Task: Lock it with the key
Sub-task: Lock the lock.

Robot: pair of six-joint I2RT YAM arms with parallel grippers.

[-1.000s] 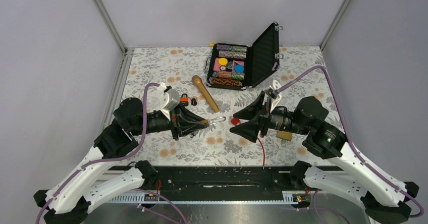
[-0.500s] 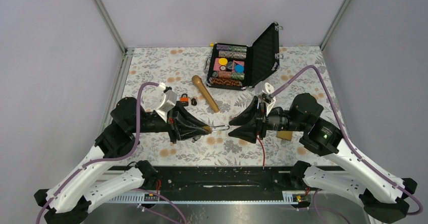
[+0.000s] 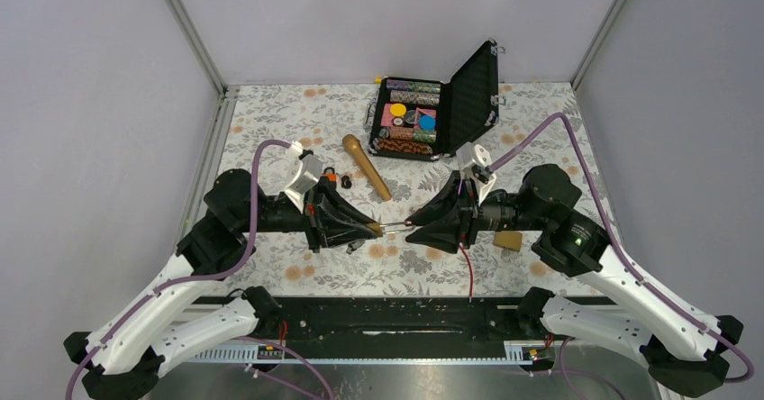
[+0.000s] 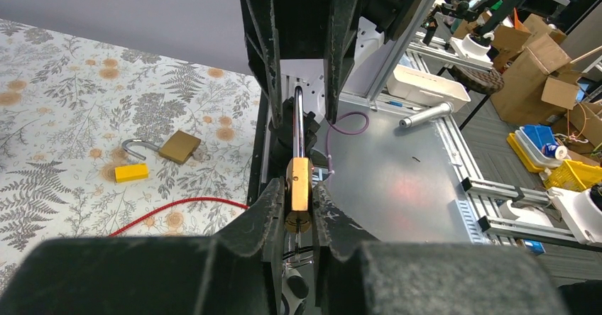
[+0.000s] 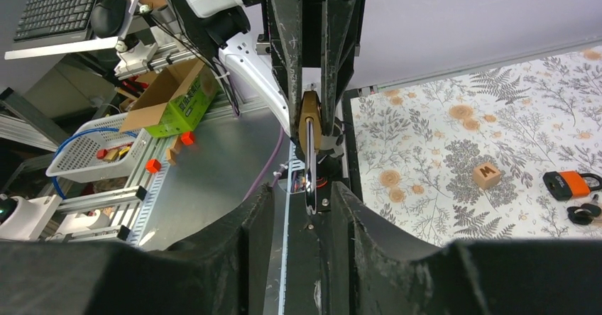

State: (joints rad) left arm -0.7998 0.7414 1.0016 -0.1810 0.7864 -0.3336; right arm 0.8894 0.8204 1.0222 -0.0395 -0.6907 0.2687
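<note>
My left gripper (image 3: 369,230) is shut on a brass padlock (image 4: 299,187) and holds it above the table. The padlock's silver shackle (image 3: 393,228) points at the right gripper. A thin metal piece, maybe a key, sticks out of the padlock's keyhole end toward the left wrist camera; I cannot tell for sure. My right gripper (image 3: 410,223) faces the left one. Its jaws stand a little apart on either side of the shackle's end (image 5: 310,184) without touching it. The padlock body (image 5: 310,120) shows beyond them.
A second brass padlock (image 3: 509,240), a yellow block (image 4: 131,172) and a red cord (image 3: 468,274) lie under the right arm. An orange padlock (image 3: 330,179) with black keys (image 3: 347,182), a wooden stick (image 3: 367,166) and an open chip case (image 3: 410,116) lie farther back. A lettered wooden block (image 5: 486,175) lies beside the left gripper.
Both grippers have slightly narrowed the gap between them. The shackle's end, earlier free, now lies between the right jaws, which stand narrower. The small red piece by the right gripper is hidden.
</note>
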